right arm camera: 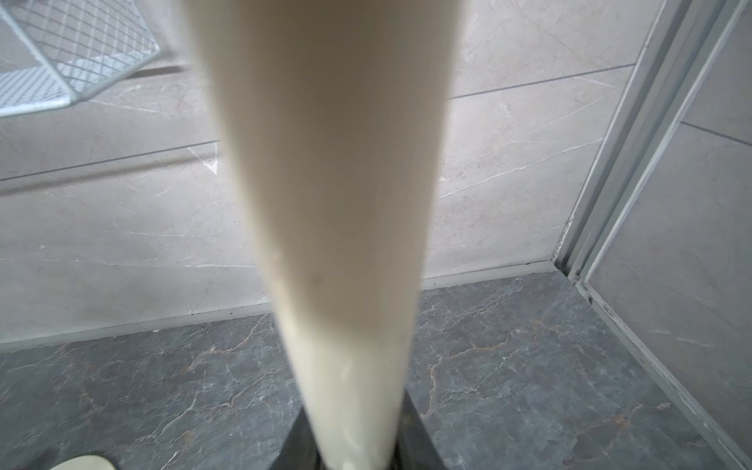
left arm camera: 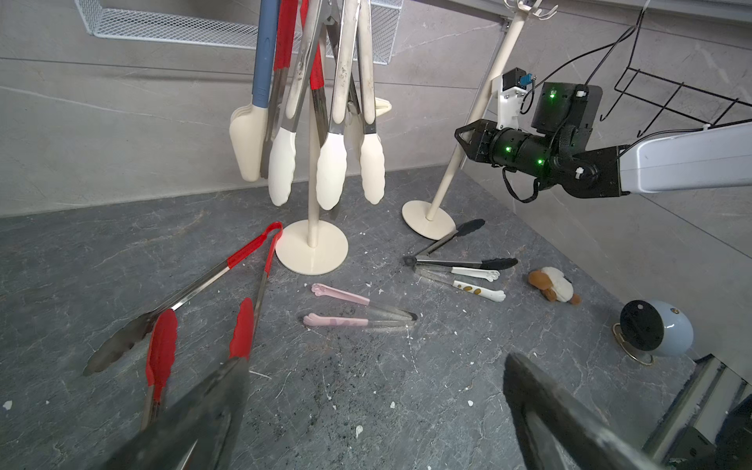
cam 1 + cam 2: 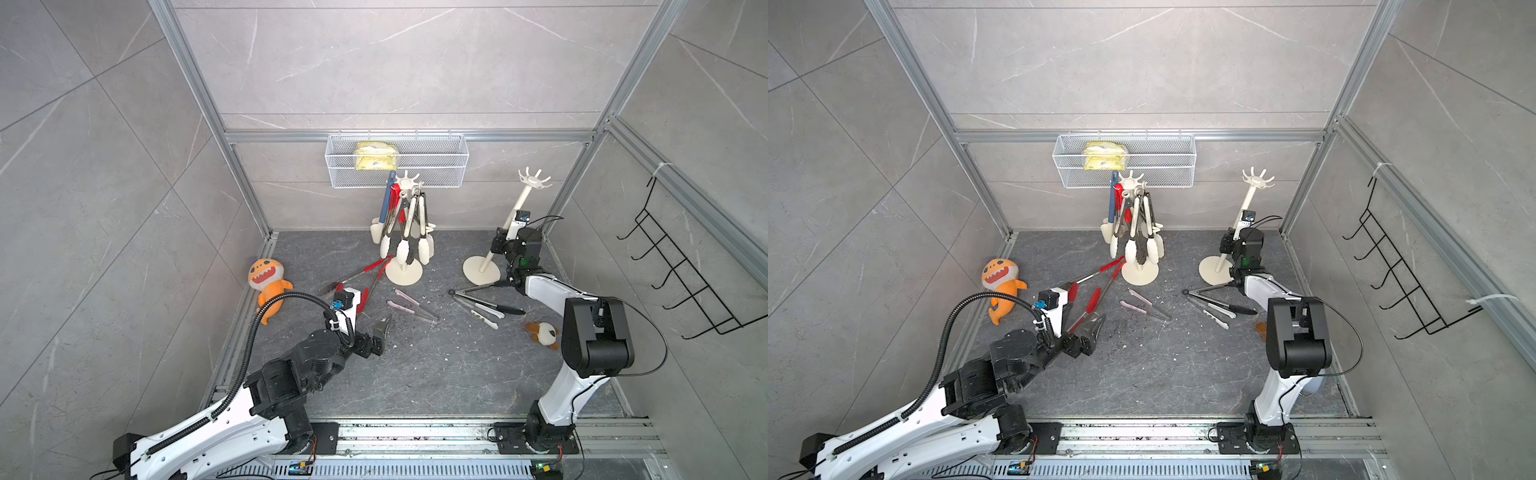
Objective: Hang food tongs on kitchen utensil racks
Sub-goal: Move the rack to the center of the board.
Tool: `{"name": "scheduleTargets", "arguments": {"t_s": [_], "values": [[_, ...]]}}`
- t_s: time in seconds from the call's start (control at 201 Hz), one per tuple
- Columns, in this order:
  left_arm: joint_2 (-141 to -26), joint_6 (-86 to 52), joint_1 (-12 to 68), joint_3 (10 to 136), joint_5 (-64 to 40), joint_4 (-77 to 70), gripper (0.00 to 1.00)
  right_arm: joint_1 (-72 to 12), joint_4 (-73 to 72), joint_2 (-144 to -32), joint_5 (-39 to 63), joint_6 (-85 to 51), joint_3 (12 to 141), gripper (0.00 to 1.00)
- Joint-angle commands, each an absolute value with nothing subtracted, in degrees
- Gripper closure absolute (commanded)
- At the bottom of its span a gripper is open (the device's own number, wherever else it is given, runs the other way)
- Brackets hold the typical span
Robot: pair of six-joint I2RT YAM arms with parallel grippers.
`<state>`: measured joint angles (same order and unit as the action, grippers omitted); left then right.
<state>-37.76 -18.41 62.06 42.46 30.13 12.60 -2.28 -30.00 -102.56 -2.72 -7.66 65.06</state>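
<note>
Right gripper (image 3: 498, 242) clamps pole of empty utensil rack (image 1: 325, 203); left gripper (image 2: 374, 411) stands wide, holding nothing, near red-handled tongs (image 2: 248, 254).

No legible text, label, brand, number or sign is found in any view. Faint markings are noted on the yellow packet (image 3: 375, 156) in the white mesh basket (image 3: 436, 176) in both top views, but they are too small to be read.

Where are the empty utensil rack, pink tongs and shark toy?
empty utensil rack (image 3: 535, 179): in a top view, prong crown.
pink tongs (image 2: 341, 296): left wrist view, a pink handle.
shark toy (image 3: 262, 274): in a top view, face.
</note>
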Motion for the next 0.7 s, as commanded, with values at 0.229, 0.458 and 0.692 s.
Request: {"name": "scheduleTargets", "arguments": {"t_s": [0.229,0.458,0.692], "values": [[-37.54,-19.01,62.14,42.25,31.9,11.1,0.0,-8.64,-27.64,-97.64,-0.51,-6.09,62.5,0.82],[-37.35,-19.16,62.14,42.08,31.9,10.93,0.0,-12.69,-27.11,-95.82,-0.48,-5.26,60.7,0.82],[-37.01,-18.93,62.19,42.06,32.33,11.42,0.0,-16.68,-26.26,-93.58,0.24,-5.29,59.65,0.82]]}}
